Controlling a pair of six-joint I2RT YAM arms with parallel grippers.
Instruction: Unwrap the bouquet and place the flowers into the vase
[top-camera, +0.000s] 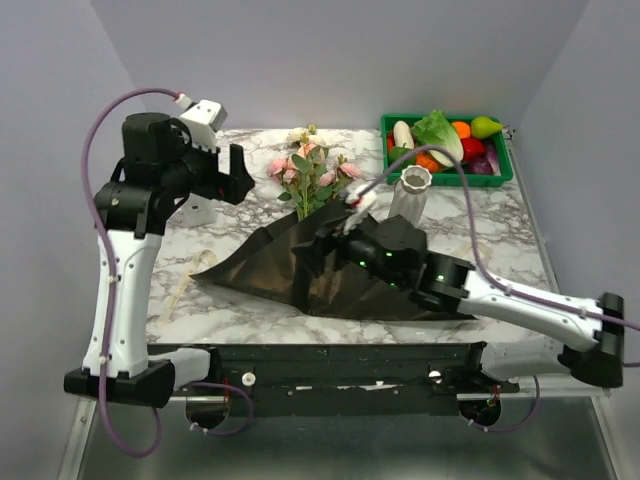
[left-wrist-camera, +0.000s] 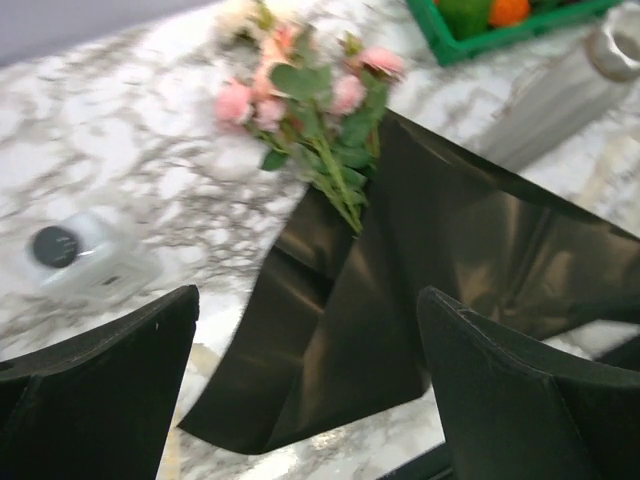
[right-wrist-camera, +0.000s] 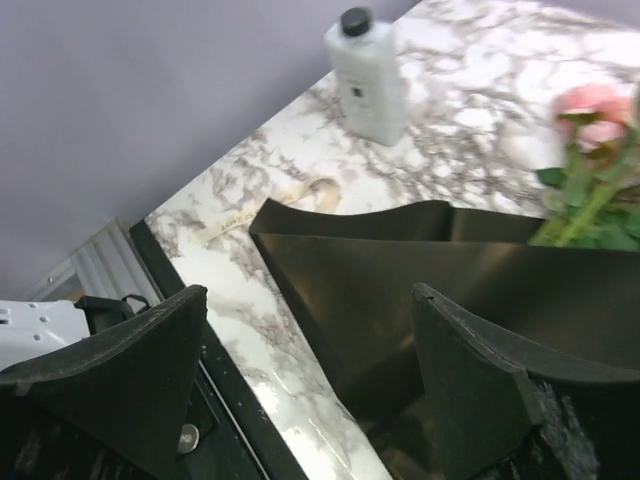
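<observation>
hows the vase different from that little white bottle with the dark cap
The vase is round and ribbed, with an open wavy rim; the bottle is flat-sided and smooth, closed by a dark cap. The vase stands on the right of the table near the green crate; the bottle stands on the left, across the dark wrapping paper. Both are white and upright on the marble table.

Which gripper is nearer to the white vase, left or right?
Right. The right gripper is over the dark paper beside the vase; the left gripper is farther off, beyond the flowers.
</observation>
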